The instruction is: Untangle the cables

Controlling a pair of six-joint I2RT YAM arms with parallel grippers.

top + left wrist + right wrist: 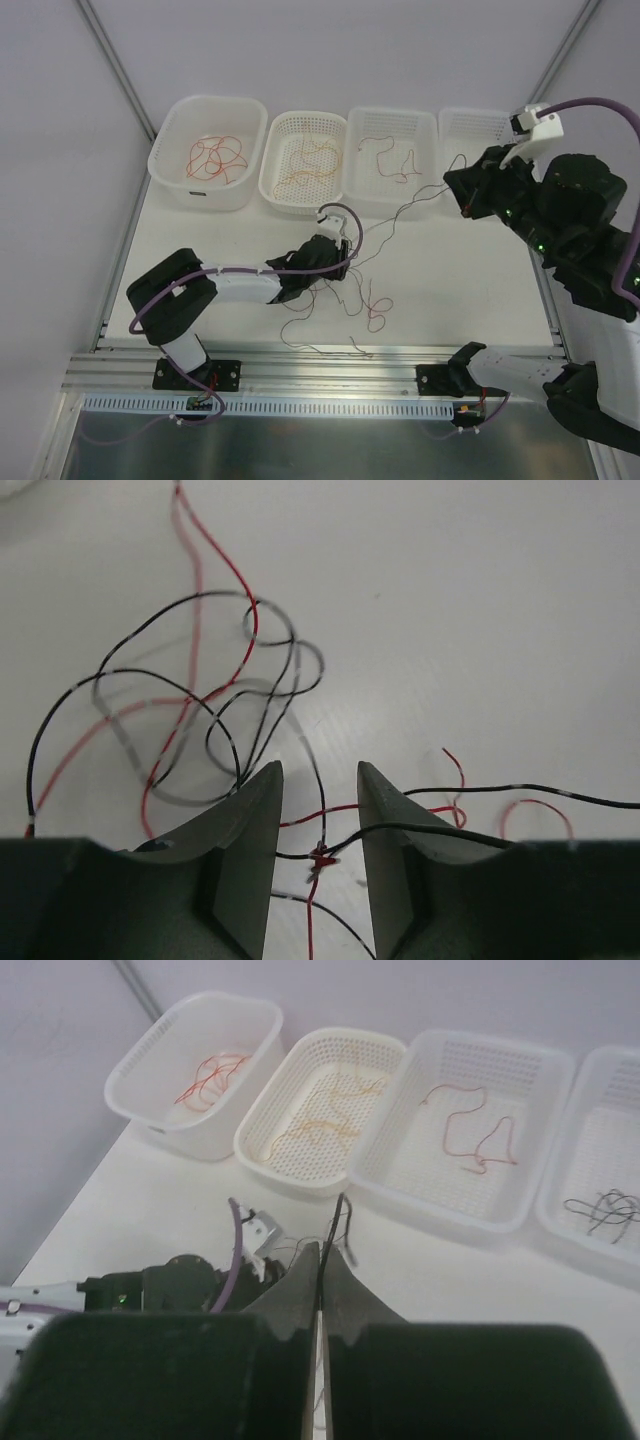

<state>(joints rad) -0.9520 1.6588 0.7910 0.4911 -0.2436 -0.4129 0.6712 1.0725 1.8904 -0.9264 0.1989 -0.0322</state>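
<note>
The cables (pixel 345 295) lie as a loose tangle of thin red and black strands on the white table, with squiggles trailing toward the front edge. My left gripper (pixel 345 262) is low over the tangle. In the left wrist view its jaws stand a little apart around a small red-and-black knot (pixel 322 860), touching neither side. My right gripper (pixel 462 195) is raised at the back right, shut on a black cable (pixel 410 205) that runs slack down to the tangle. The right wrist view shows that black cable (pixel 340 1210) pinched between the closed fingers.
Four white baskets stand in a row at the back: one with red cables (pixel 165 150), one with orange (pixel 268 170), one with a dark red strand (pixel 352 165), and the rightmost (pixel 590 1070) with black ones. A metal rail (pixel 300 365) runs along the near edge.
</note>
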